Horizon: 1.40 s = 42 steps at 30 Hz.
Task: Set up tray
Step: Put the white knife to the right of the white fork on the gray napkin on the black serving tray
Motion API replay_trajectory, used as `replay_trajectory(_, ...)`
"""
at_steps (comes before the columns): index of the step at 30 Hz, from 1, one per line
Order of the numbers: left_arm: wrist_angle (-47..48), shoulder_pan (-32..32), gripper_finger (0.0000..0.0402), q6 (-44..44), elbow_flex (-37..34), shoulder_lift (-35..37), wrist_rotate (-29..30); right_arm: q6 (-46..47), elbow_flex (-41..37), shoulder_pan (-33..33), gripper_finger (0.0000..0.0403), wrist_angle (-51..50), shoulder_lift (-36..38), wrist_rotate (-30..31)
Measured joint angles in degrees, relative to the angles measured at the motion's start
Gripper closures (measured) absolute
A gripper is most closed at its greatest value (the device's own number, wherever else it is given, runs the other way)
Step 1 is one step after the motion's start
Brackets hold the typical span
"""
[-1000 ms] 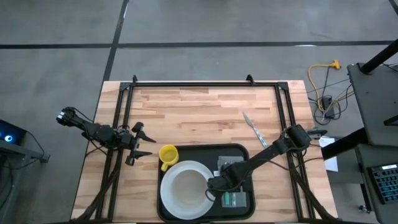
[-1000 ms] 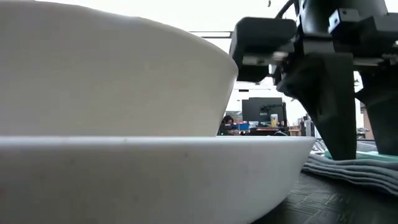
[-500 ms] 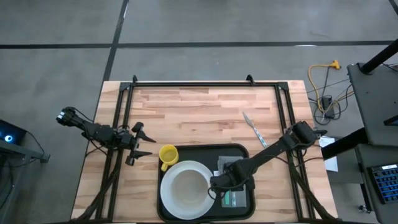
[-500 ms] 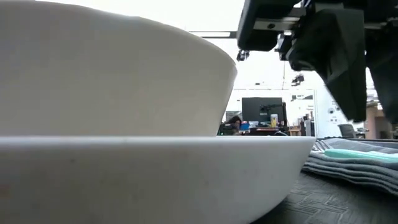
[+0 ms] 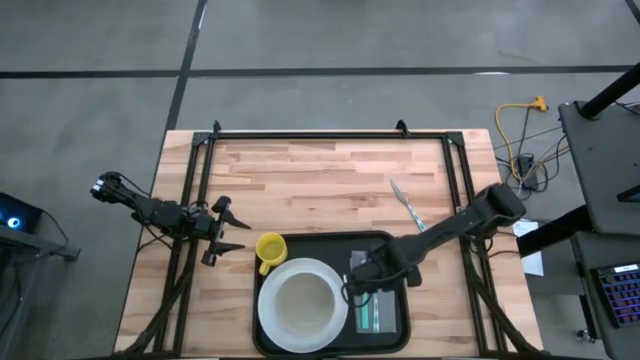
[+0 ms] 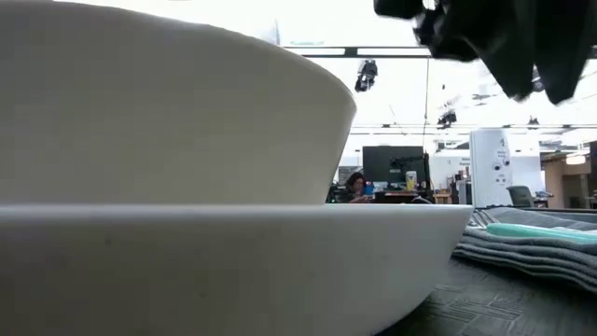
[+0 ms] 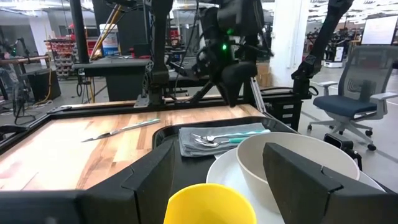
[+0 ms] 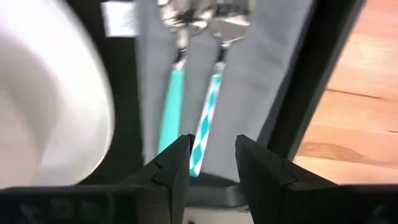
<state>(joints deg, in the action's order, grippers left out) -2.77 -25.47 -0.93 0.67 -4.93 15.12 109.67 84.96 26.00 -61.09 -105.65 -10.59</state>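
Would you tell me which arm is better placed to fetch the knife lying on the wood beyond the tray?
Probably the right. Its end effector hangs over the tray above the napkin, empty, with the knife just beyond it. The left end effector waits open, across the yellow cup.

Two dark, matte six-joint arms of slender tubular links with bulkier joint housings. Left arm [image 5: 150,210], beside the tray [image 5: 392,245]: black cables trail along its links; its gripper [image 5: 232,233] ends in two thin pointed fingers. Right arm [image 5: 450,232], above the tray: green indicator light on its wrist housing; blocky, angular black fingers [image 8: 171,171].
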Motion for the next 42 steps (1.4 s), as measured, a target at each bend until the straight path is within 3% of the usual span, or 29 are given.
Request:
replay_trajectory(4, 0.0, 0.0, 0.0178, 0.0, 0.0, 0.0, 0.0, -5.1, 1.1, 0.1, 0.0285, 0.2, 1.5, 0.0)
replay_trajectory(13, 0.0, 0.0, 0.0178, 0.0, 0.0, 0.0, 0.0, -13.0, -0.8, -1.9, 0.0291, -6.2, 3.2, 6.2)
replay_trajectory(17, 0.0, 0.0, 0.0178, 0.0, 0.0, 0.0, 0.0, -19.2, -9.3, -5.2, 0.0294, -7.2, 8.1, 5.5)
replay_trajectory(24, 0.0, 0.0, 0.0178, 0.0, 0.0, 0.0, 0.0, -23.2, -27.5, -10.6, 0.0289, -3.7, 25.2, 6.6)
replay_trajectory(31, 0.0, 0.0, 0.0178, 0.0, 0.0, 0.0, 0.0, -29.2, -38.9, -16.7, 0.0295, -3.7, 40.4, 7.8)
replay_trajectory(37, 0.0, 0.0, 0.0178, 0.0, 0.0, 0.0, 0.0, -36.0, -44.5, -22.6, 0.0302, -6.4, 46.5, 7.4)
replay_trajectory(42, 0.0, 0.0, 0.0178, 0.0, 0.0, 0.0, 0.0, -42.4, -44.9, -27.2, 0.0305, -5.5, 45.9, 7.0)
